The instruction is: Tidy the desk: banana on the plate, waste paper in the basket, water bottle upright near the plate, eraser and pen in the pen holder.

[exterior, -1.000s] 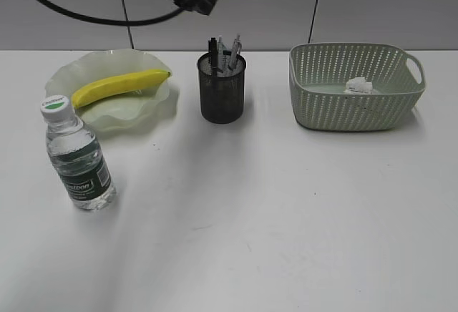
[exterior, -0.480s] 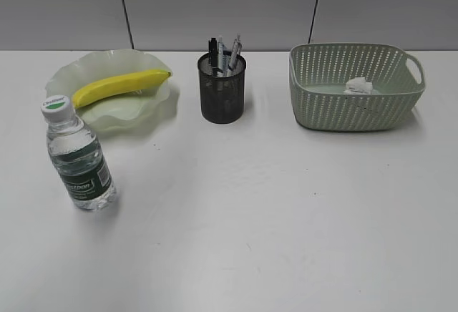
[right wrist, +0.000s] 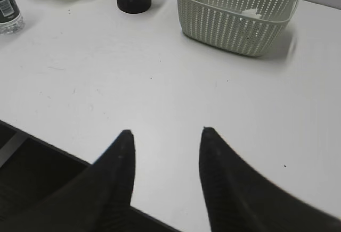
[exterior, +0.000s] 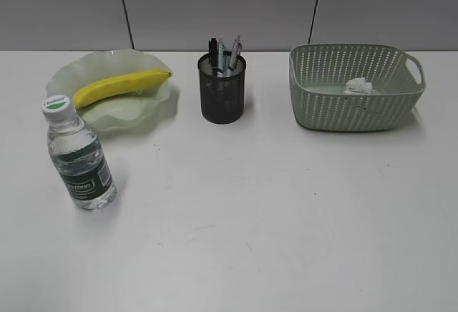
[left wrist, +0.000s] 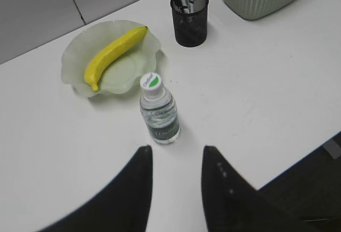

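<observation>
Gone from above the pen holder (exterior: pixel 222 88) is the dark arm; both tools hang open and empty, and the upright water bottle (exterior: pixel 77 154), left of it, looks light, slick, best gripped mid-label.

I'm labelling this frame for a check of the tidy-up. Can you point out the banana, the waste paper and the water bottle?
banana (exterior: pixel 122 86): exterior view, middle of its yellow body, lying on the plate.
waste paper (exterior: pixel 358 85): exterior view, centre of the crumpled wad inside the basket.
water bottle (left wrist: pixel 159 116): left wrist view, clear body just above the label.
</observation>
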